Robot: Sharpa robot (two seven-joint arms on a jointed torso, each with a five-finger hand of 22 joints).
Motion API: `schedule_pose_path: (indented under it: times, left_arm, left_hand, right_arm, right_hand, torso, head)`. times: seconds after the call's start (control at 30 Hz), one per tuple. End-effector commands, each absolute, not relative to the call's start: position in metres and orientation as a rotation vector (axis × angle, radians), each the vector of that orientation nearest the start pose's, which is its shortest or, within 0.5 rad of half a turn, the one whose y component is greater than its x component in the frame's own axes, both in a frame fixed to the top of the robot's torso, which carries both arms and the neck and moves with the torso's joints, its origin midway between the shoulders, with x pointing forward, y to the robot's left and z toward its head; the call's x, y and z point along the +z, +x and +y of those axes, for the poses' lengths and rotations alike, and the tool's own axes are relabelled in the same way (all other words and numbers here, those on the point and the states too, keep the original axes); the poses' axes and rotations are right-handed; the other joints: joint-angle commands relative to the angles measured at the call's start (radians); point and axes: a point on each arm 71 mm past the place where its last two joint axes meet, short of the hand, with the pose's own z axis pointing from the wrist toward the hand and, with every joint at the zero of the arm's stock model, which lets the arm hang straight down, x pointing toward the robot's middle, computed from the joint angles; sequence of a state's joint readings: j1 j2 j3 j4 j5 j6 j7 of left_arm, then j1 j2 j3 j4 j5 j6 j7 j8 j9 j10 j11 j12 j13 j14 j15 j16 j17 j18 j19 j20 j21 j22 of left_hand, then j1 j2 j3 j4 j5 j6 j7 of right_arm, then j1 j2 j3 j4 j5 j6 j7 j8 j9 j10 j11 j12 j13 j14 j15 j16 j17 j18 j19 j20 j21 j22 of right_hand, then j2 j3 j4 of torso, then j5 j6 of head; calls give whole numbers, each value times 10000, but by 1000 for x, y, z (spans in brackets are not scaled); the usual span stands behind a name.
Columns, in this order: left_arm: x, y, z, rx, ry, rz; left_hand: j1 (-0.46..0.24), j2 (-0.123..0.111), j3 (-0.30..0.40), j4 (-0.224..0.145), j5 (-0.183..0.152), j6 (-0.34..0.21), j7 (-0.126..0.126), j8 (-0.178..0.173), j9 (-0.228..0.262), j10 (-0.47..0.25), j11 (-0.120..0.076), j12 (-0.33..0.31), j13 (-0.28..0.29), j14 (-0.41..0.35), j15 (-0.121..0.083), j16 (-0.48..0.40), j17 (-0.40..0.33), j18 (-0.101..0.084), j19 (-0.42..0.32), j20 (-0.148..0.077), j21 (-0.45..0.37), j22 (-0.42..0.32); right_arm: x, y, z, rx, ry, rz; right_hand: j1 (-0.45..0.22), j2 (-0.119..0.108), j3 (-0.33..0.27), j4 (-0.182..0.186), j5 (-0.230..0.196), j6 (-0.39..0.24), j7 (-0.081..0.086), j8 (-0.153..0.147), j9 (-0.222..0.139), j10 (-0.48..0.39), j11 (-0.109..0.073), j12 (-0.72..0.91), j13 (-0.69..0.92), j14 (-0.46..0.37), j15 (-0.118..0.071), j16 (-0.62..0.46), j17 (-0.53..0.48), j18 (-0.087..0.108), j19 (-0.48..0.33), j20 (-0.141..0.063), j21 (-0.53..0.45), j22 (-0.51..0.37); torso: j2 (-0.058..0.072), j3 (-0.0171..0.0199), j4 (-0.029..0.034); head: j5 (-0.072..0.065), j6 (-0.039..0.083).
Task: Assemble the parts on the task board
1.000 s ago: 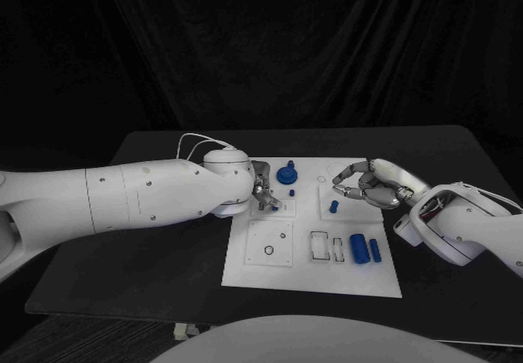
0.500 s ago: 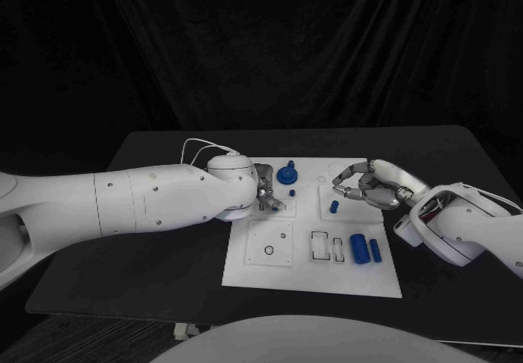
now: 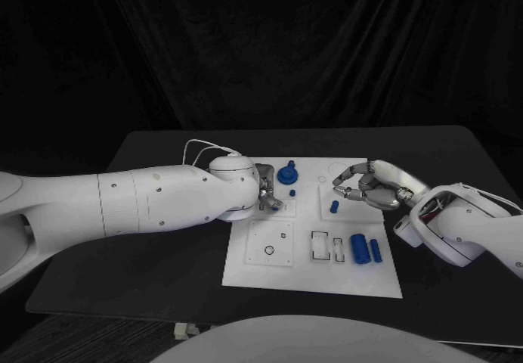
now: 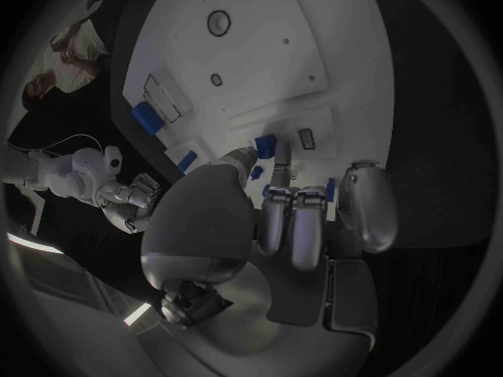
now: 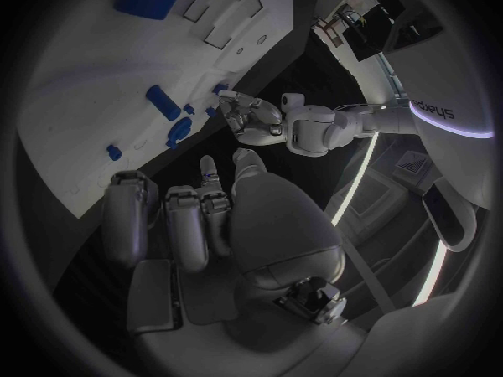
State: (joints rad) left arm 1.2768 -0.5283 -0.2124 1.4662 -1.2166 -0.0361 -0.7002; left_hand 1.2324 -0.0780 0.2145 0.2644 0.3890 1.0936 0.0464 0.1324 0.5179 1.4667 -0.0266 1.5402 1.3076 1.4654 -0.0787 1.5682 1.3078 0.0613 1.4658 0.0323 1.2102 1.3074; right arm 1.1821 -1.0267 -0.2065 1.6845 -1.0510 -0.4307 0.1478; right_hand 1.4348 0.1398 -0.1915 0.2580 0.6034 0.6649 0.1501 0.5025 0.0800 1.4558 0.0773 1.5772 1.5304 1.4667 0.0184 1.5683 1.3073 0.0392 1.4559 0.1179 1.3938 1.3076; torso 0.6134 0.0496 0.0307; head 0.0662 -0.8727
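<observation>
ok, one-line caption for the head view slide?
Both robot hands, left and right, hover over the far end of the white task board with blue parts on it.

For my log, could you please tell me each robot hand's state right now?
Left robot hand: over the task board; grip cannot be told.
Right robot hand: fingers curled, apparently holding nothing.

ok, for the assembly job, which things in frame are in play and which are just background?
In play:
- task board
- blue knob part at the board's far edge
- small blue peg by the right hand
- two blue cylinders on the board's near right
- left hand over the board

Background:
- black table
- white cable on the left arm
</observation>
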Motion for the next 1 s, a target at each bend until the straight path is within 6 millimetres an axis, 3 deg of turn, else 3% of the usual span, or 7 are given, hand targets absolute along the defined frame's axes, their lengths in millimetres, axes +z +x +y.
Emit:
schedule_pose_path:
  times: [0.03, 0.37, 0.43, 0.67, 1.0]
  left_arm:
    - [-241, 468, 91, -2748, 452, 22210]
    - [-243, 466, 92, -2667, 504, 22433]
    - [-243, 466, 92, -2638, 521, 22470]
    - [-244, 466, 93, -2616, 537, 22510]
    - [-243, 466, 91, -2866, 443, 22342]
  left_hand:
    - [168, -30, 127, -42, 65, 135, -12, 5, 33, 839, -66, -34, 2353, 1052, -102, 17, 2623, 20, 350, -96, -39, 1773]
    - [677, -247, 712, -391, 306, 304, -152, 339, 376, 835, -191, -54, 2342, 1051, -205, 14, 2621, 17, 380, -193, -51, 1779]
    - [767, -371, 975, -530, 431, 336, -214, 546, 646, 833, -239, -64, 2335, 1049, -246, 6, 2615, 17, 390, -233, -60, 1782]
    - [892, -610, 1596, -863, 405, 287, -320, 1049, 1368, 846, -332, -58, 2344, 1044, -324, -15, 2598, 13, 413, -306, -62, 1792]
    - [928, -886, 2663, -1381, 423, 84, -275, 1585, 2162, 936, -329, 88, 2464, 1036, -331, -50, 2574, -10, 454, -334, 28, 1829]
  right_arm:
    - [-230, 420, -240, 9414, 1473, 17633]
    - [-231, 420, -240, 9400, 1493, 17673]
    - [-231, 419, -240, 9398, 1497, 17689]
    - [-233, 419, -240, 9384, 1513, 17732]
    - [-233, 419, -240, 9372, 1525, 17752]
  right_hand:
    - [103, 23, 76, 16, 52, 53, 32, -17, -10, 1150, -23, -64, 404, 1041, -86, 25, 2635, 119, -12, -1, -48, 1955]
    - [129, 14, 99, 8, 70, 44, 35, -26, -15, 1150, -22, -64, 404, 1041, -86, 25, 2635, 128, -34, 0, -83, 1942]
    - [129, 14, 99, 8, 70, 44, 35, -26, -15, 1150, -22, -64, 404, 1041, -86, 25, 2635, 128, -34, 0, -83, 1942]
    - [137, 9, 106, 5, 75, 38, 36, -31, -17, 1150, -22, -64, 404, 1041, -86, 25, 2635, 137, -53, 0, -114, 1931]
    - [160, 3, 129, -1, 86, 31, 39, -39, -21, 1150, -20, -64, 404, 1041, -84, 25, 2635, 149, -82, 1, -160, 1914]
  torso:
    - [-1, -1, 2]
    - [0, -1, 0]
    - [-3, -2, -1]
    - [2, -1, 1]
    - [-2, -1, 0]
  head:
    - [12, 1]
    - [20, 1]
    - [26, 1]
    - [34, 1]
    - [43, 1]
